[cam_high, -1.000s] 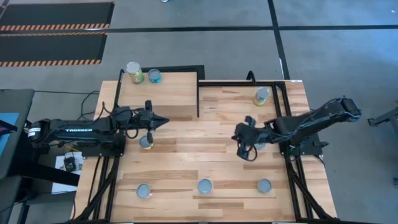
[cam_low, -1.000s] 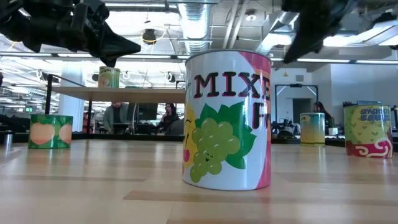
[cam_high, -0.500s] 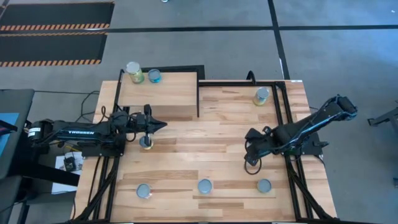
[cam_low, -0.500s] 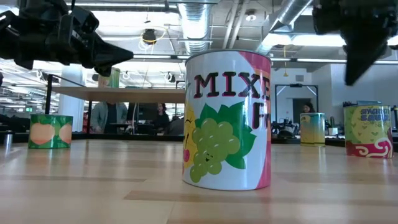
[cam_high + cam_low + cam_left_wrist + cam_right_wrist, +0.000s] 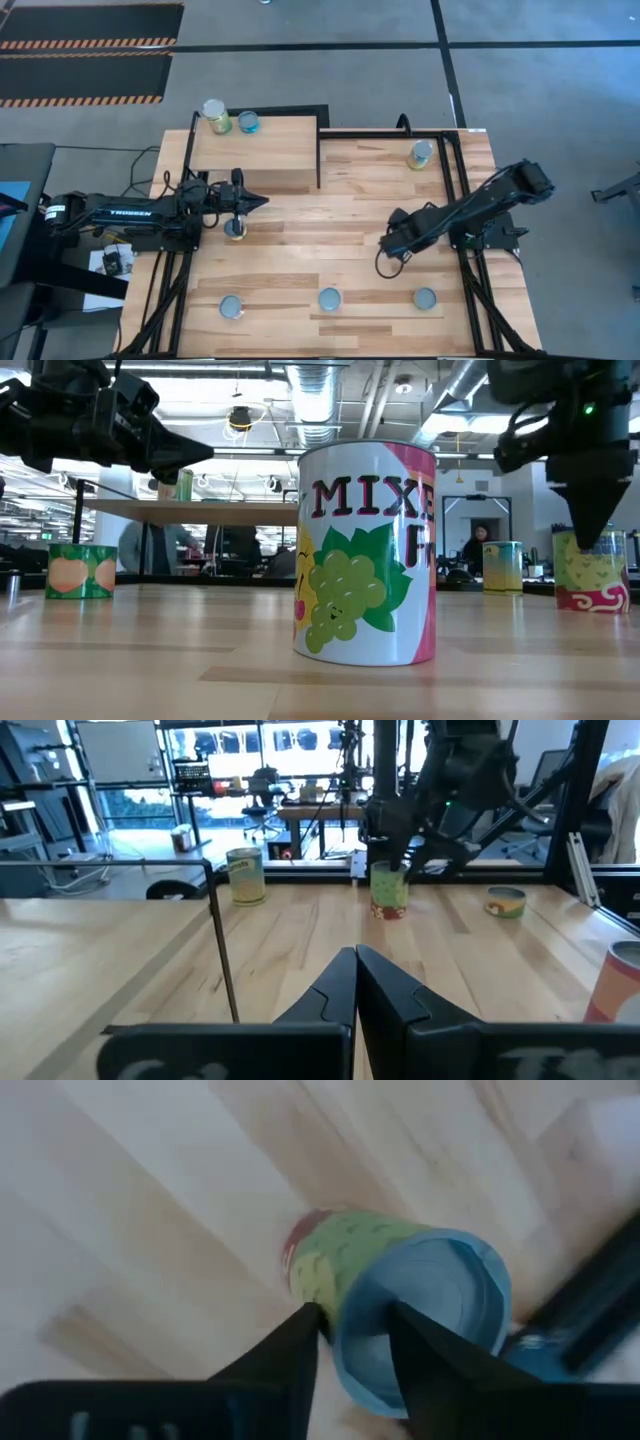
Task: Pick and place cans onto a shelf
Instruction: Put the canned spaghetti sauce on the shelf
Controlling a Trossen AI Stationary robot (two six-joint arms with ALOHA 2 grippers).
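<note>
We see a small tin (image 5: 400, 1295) right of centre in the right wrist view: green label, red base band, smooth pale-blue round lid. Our right gripper (image 5: 350, 1325) straddles its rim, fingers partly open. The pale plywood shelf (image 5: 265, 150) sits upper left in the high view. Our left gripper (image 5: 258, 201) hovers pinched shut beside it.

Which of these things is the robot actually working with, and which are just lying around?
Part of the job: cans, shelf, right gripper open over a can, left gripper shut near the shelf.
Just lying about: striped floor mats, person in background.
</note>
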